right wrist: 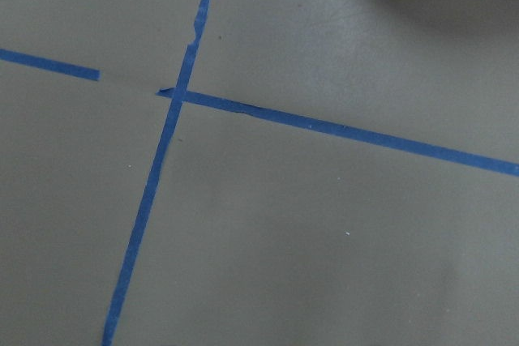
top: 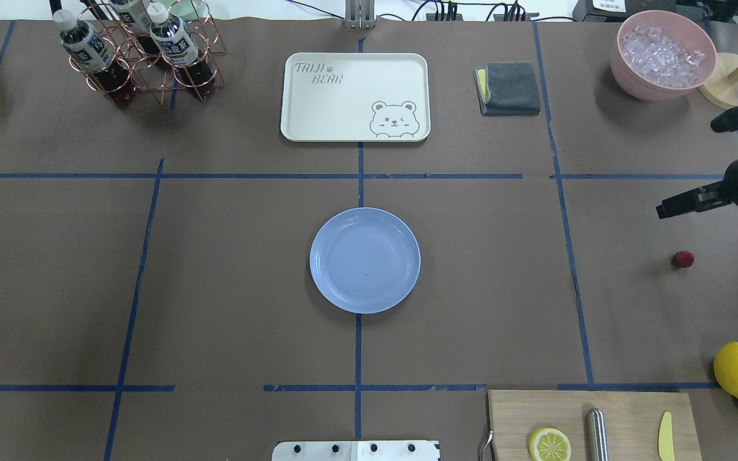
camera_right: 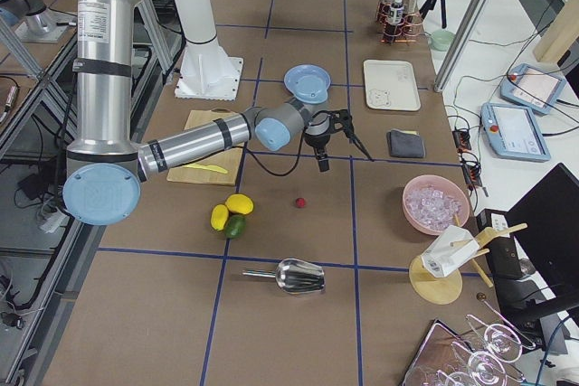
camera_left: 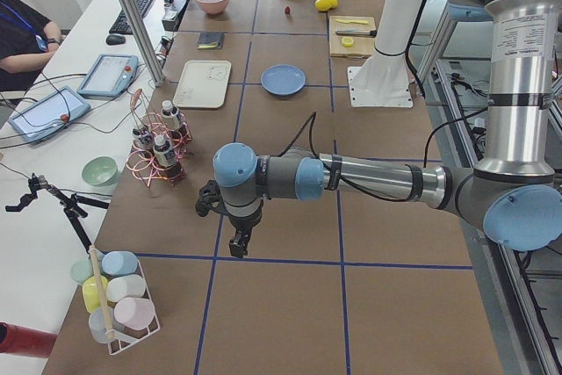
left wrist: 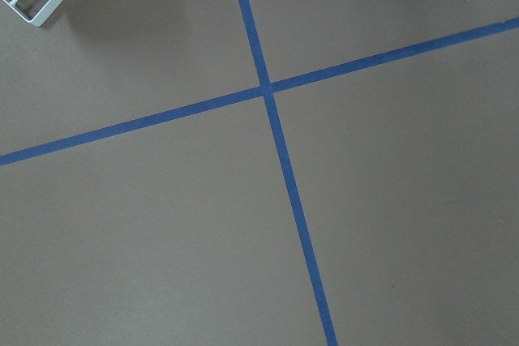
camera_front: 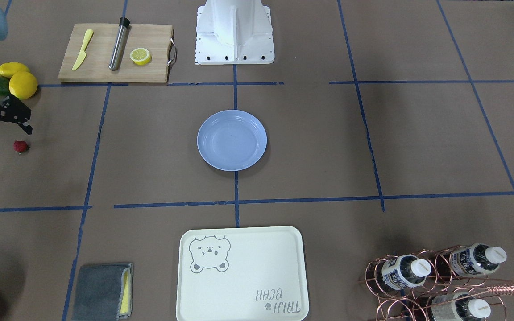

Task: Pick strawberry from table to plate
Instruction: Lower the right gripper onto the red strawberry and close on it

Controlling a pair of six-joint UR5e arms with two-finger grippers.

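At the right end of the table, one strawberry lies near the right gripper, whose fingers are spread apart. Two lemons sit nearby. One plate sits at the centre, well apart. Whether the left gripper has its fingers apart or together cannot be told.

Overhead and front-facing cams face each other across the plate; side cams look lengthwise; wrist cams close on table.
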